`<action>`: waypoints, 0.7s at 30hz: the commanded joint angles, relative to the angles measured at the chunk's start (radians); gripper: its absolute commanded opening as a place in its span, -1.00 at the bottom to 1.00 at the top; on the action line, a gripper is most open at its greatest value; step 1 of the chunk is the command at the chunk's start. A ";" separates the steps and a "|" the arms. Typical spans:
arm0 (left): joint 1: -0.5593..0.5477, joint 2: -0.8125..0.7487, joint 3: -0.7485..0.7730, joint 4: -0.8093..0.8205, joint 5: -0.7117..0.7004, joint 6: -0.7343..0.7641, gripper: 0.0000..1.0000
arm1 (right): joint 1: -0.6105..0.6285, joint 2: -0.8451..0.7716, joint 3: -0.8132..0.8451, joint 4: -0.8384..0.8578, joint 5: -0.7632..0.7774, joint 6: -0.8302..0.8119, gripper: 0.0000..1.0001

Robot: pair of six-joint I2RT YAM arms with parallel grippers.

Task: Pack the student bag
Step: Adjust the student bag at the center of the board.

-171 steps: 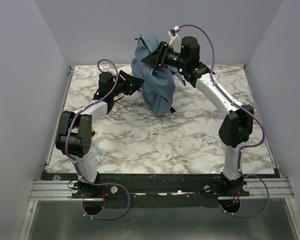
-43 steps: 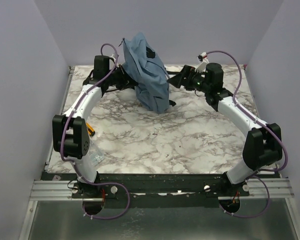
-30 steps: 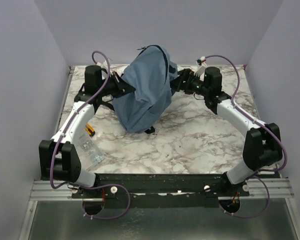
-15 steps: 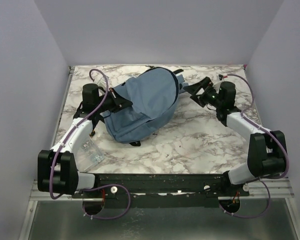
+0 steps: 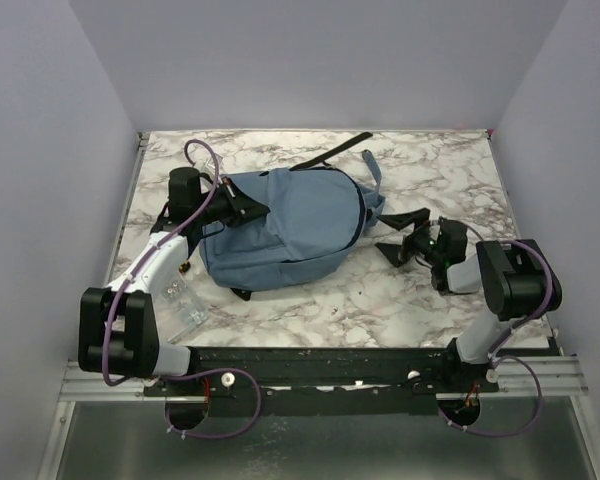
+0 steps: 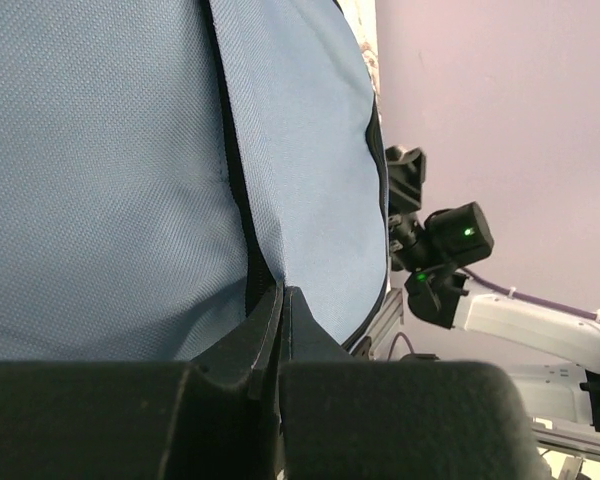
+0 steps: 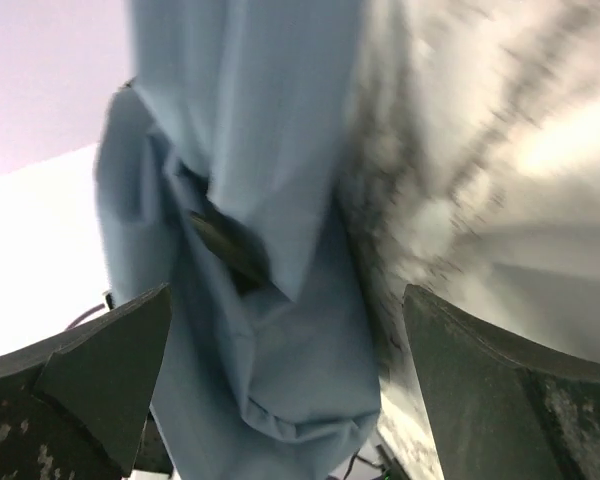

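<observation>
The student bag (image 5: 290, 225), dusty-blue with black straps, lies flat on the marble table (image 5: 360, 300), rounded top to the right. My left gripper (image 5: 248, 208) rests at the bag's left part. In the left wrist view its fingertips (image 6: 281, 292) are pinched together on the black trim of the bag (image 6: 100, 150). My right gripper (image 5: 388, 236) stands open low on the table just right of the bag, apart from it. The right wrist view shows blue bag fabric (image 7: 250, 150) ahead of the gripper (image 7: 285, 300), nothing between the wide jaws.
One black strap (image 5: 332, 152) trails toward the table's back edge. A clear plastic packet (image 5: 185, 305) and a small orange thing (image 5: 184, 265) lie near the left arm. Grey walls close in the table on three sides.
The bag was held up off the table and has come down to lie flat. The right gripper let go, opened wide and drew back to the right and nearer. The left closed.
</observation>
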 commanded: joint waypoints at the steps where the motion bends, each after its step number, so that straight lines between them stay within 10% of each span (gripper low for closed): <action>1: 0.009 0.009 -0.004 0.068 0.018 -0.010 -1.00 | 0.031 -0.028 -0.094 0.121 0.082 0.104 1.00; 11: 0.009 0.016 -0.009 0.081 0.040 -0.010 -1.00 | 0.202 0.483 0.142 0.774 0.160 0.347 0.86; 18: 0.010 -0.012 0.001 0.079 0.038 -0.019 -1.00 | 0.163 0.380 0.337 0.605 0.144 0.274 -0.97; 21: 0.016 -0.058 0.026 0.067 0.009 -0.029 -1.00 | 0.083 0.180 0.405 0.365 0.110 0.134 -0.99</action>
